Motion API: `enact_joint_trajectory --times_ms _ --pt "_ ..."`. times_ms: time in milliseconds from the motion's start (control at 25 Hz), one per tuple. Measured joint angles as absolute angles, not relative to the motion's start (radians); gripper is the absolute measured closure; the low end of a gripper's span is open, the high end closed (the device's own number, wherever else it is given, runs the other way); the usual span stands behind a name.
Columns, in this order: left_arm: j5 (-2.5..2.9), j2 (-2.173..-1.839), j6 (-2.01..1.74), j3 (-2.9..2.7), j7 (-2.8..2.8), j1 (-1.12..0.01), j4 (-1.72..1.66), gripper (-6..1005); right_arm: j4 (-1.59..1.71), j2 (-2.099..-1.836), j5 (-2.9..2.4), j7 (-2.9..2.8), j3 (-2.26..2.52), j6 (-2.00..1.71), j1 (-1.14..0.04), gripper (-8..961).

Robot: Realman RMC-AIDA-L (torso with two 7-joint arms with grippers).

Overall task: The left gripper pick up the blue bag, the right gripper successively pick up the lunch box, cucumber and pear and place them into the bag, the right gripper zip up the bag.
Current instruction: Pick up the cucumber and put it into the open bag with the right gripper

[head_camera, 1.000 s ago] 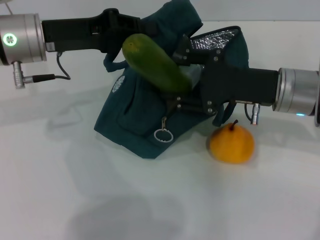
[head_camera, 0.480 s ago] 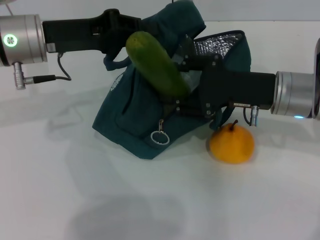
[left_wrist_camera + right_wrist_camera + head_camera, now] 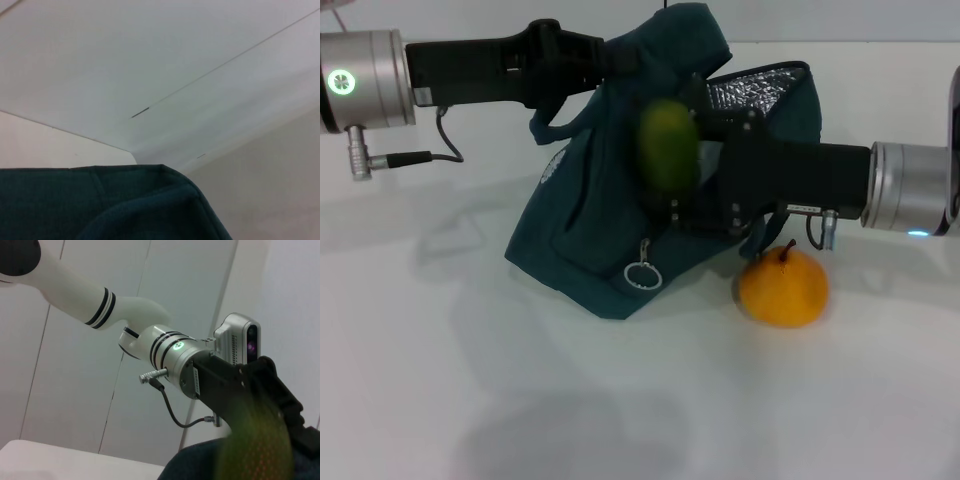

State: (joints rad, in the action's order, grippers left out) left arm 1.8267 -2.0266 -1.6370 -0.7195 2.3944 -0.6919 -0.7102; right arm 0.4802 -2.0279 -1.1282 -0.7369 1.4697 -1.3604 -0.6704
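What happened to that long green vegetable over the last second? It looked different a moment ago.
The long dark green cucumber has swung from lying slantwise to hanging almost end-on, blurred in motion, at the mouth of the dark teal fabric bag. Whether the right gripper has let go cannot be told. The left gripper still holds up the bag's top, and the round orange-yellow pear has not moved on the white table.

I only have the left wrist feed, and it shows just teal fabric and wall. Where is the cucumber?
Observer: In the head view the cucumber is a blur at the front of the right gripper, before the foil-lined mouth of the blue bag.
Operator: And the pear?
Observer: The pear sits on the table beside the bag, under the right arm.
Operator: Is my gripper holding the bag?
Observer: Yes, the left gripper holds its top edge raised.
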Motion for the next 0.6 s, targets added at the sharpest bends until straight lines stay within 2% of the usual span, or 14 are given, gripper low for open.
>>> enact_joint_trajectory --times_ms 320,600 --pt "1.827 -2.027 -1.637 -0.719 2.394 -0.692 -0.71 938 0.48 -2.028 -1.122 -0.74 1.467 -1.362 -0.653 352" --pt "1.827 -2.028 -1.637 -0.719 2.39 -0.691 -0.71 938 0.49 -2.017 -1.006 -0.721 1.449 -1.466 -0.567 354"
